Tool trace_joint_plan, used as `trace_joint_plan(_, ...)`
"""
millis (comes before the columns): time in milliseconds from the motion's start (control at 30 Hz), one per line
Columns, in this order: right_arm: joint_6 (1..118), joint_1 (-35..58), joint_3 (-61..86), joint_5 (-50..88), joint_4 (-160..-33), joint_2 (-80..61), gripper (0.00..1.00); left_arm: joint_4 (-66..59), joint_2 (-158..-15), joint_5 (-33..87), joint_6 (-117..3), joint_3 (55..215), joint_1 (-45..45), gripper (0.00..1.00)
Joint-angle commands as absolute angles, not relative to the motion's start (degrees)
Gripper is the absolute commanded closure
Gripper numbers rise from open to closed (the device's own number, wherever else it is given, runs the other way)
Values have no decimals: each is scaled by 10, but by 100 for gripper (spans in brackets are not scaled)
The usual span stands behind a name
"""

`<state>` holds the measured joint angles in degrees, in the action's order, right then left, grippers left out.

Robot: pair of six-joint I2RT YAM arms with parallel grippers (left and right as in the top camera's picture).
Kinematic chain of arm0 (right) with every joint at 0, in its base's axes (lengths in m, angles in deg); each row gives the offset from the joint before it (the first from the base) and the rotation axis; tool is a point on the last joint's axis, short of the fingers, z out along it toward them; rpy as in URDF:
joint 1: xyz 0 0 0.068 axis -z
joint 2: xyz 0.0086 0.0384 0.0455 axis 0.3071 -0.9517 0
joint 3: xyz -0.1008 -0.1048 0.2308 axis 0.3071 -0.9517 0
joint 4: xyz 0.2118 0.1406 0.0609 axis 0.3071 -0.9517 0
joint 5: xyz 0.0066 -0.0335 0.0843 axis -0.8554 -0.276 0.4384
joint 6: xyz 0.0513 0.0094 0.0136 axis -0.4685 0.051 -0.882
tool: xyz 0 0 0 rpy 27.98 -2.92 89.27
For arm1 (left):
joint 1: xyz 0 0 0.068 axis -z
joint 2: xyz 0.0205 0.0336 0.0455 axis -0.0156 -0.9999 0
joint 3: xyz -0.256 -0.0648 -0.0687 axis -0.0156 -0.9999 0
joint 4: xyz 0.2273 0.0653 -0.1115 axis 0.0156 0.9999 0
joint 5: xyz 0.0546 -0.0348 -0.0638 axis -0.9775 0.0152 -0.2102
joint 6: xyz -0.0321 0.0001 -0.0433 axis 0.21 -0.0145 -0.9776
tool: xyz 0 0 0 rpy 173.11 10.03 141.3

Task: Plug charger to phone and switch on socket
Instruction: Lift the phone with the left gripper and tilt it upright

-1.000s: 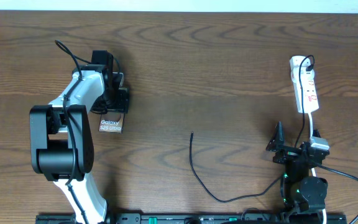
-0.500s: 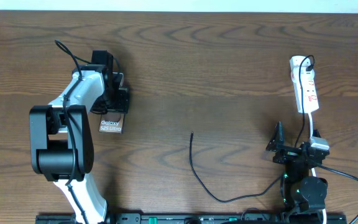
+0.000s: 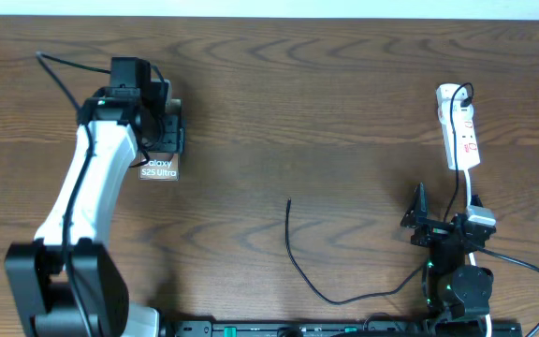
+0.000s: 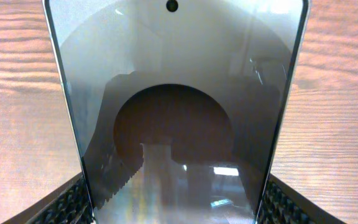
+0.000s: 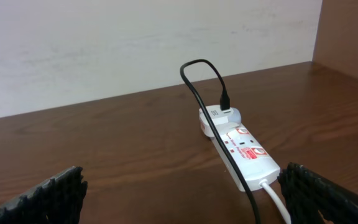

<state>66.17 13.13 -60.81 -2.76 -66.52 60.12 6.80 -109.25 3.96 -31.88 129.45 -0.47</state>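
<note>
So the big change over the last second is on the left: the arm has swung out and stretched toward the far left corner of the table (image 3: 344, 94), and the phone (image 3: 158, 169) went along with it, ending up a bit further back and left than it was; the left gripper (image 4: 176, 208) is clamped on the phone's two long edges, you can see the ribbed pads hugging both sides in the wrist view with the glass filling nearly the whole frame; the phone is clear of the wood, not just sliding on it. Everything on the right looks exactly as it did: right gripper (image 5: 180, 183) parked near the front edge with its fingers spread as wide as they go and nothing between them; the charger (image 3: 287, 225) lies in the same loose curve mid-table, free tip pointing away from the robot, other end in the strip (image 3: 459, 131) at the far right. What that means, I reckon: the phone is now further from the charger tip, well apart from it, so this looks like repositioning or reorienting the phone rather than the actual plug-in; nobody has picked up the cable yet, so plugging in isn't done, and the switch hasn't been touched either; whether the strip is already on I can't make out from here.
</note>
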Motion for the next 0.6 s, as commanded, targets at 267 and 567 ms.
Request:
trace_joint_plan(267, 666, 126, -608, -31, -668, 605, 1, 80, -990, 165, -503, 1300, -12, 93)
trace_joint_plan(567, 666, 126, -608, -31, -668, 605, 1, 79, -983, 446, -604, 1300, -86, 93)
